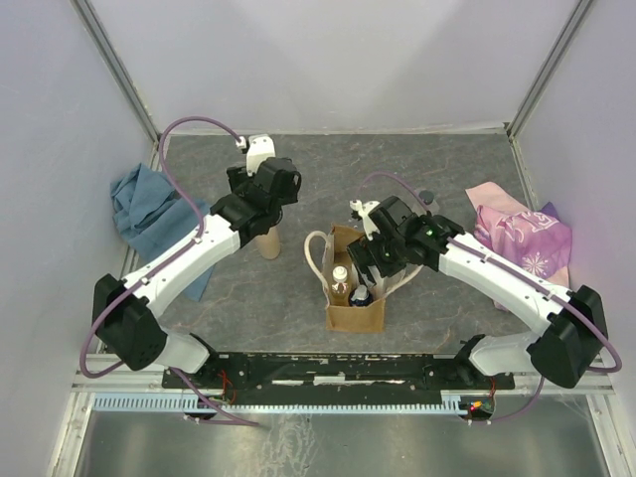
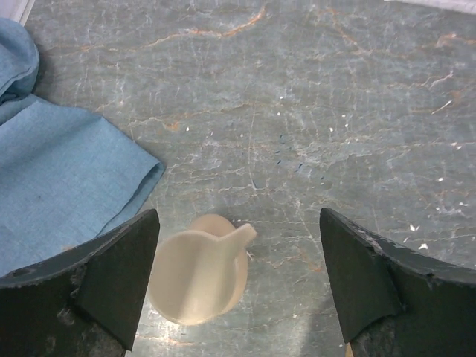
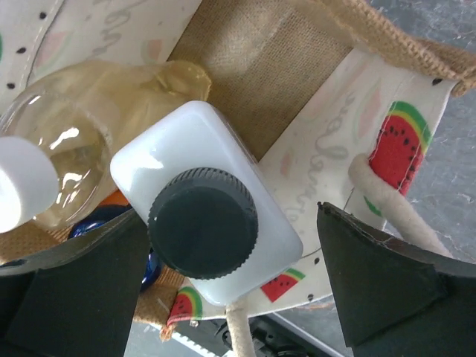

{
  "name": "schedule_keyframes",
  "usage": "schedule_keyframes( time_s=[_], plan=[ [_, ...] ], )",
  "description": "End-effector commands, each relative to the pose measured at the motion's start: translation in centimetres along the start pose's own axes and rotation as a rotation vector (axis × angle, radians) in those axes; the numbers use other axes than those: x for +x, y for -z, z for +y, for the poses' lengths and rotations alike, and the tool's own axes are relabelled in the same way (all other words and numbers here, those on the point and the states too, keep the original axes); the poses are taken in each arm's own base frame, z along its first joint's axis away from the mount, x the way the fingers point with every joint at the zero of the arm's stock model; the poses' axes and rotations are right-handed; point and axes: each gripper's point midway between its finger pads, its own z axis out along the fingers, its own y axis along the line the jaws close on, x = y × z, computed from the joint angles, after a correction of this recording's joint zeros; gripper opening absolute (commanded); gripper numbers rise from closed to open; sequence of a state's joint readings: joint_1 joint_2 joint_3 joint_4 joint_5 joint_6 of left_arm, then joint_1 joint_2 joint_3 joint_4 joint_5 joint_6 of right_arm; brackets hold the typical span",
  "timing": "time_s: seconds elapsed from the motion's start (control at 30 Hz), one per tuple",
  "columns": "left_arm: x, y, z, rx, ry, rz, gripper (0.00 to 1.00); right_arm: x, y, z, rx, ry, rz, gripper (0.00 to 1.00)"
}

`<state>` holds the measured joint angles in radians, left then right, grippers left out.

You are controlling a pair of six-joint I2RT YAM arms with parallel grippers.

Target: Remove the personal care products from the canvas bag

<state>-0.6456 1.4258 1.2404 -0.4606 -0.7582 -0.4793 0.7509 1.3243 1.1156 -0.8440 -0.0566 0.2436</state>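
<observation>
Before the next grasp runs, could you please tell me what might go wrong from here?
The right gripper straddles the white bottle, close beside the clear bottle; closing could nudge it or snag the cream handle of the canvas bag. The beige bottle stands close to one finger of the open left gripper; a sideways retreat might topple it.

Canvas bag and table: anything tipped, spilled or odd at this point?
Nothing stands out. The canvas bag stands upright with the white bottle and clear bottle inside. The beige bottle stands upright on the table, under the open left hand.
</observation>
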Motion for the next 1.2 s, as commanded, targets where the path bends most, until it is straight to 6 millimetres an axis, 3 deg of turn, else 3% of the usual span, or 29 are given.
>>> schedule_keyframes(
  time_s=[0.0, 0.23, 0.4, 0.5, 0.6, 0.8, 0.97, 1.07, 1.17],
  plan=[
    [-5.4, 2.6, -0.6, 0.068, 0.145, -0.084, 0.94, -2.3, -0.6, -0.6, 0.037, 0.052, -0.095, 0.95],
    [-7.8, 6.4, -3.3, 0.303, 0.211, -0.048, 0.94, -3.3, -1.3, 0.3, -0.019, 0.107, -0.13, 0.81],
    [-7.5, 8.9, -5.8, 0.483, 0.223, 0.029, 0.93, -4.2, -0.8, 1.6, -0.093, 0.139, -0.181, 0.73],
    [-5.8, 9.8, -7.1, 0.545, 0.213, 0.102, 0.86, -4.4, -0.7, 1.9, -0.103, 0.142, -0.187, 0.67],
    [-2.9, 9.7, -7.6, 0.554, 0.237, 0.185, 0.83, -4.4, -0.9, 1.6, -0.089, 0.14, -0.175, 0.67],
    [2.4, 9.4, -8.1, 0.556, 0.213, 0.311, 0.83, -4.0, -1.2, 1.3, -0.075, 0.134, -0.151, 0.69],
    [5.9, 10.7, -9.2, 0.596, 0.233, 0.438, 0.82, -4.1, -1.5, 1.1, -0.063, 0.139, -0.147, 0.7],
    [8.0, 11.8, -10.0, 0.636, 0.25, 0.511, 0.68, -4.3, -1.8, 0.8, -0.048, 0.136, -0.153, 0.7],
    [8.4, 12.7, -10.5, 0.663, 0.254, 0.524, 0.52, -4.6, -2.0, 1.0, -0.056, 0.137, -0.169, 0.7]
  ],
)
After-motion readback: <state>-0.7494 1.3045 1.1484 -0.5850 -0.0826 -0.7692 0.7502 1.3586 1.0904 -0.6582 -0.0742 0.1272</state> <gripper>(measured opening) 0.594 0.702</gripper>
